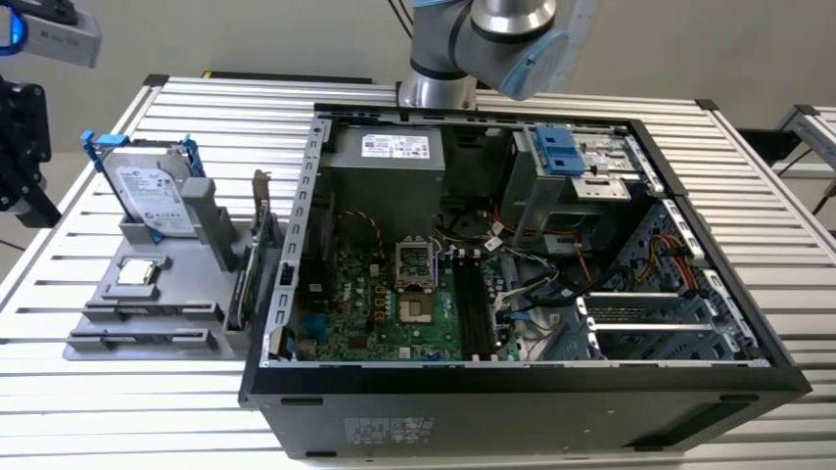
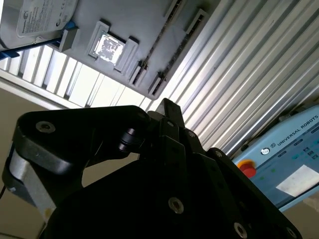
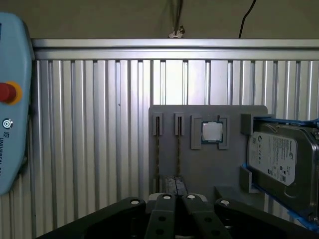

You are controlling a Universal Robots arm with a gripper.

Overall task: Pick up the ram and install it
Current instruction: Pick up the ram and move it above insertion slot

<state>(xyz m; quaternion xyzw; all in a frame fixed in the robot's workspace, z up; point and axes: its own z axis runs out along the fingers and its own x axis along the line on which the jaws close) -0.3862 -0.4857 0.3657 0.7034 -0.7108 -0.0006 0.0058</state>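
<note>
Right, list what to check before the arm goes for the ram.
1. Jaws empty: ok. The gripper holds nothing.
2. Jaws open for a grasp: not ok, they are shut.
3. Ram standing on edge in the grey holder: ok.
4. Black motherboard slots free: ok, they look empty.
5. Case side open: ok.
6. Gripper lined up with the ram: cannot tell.
</note>
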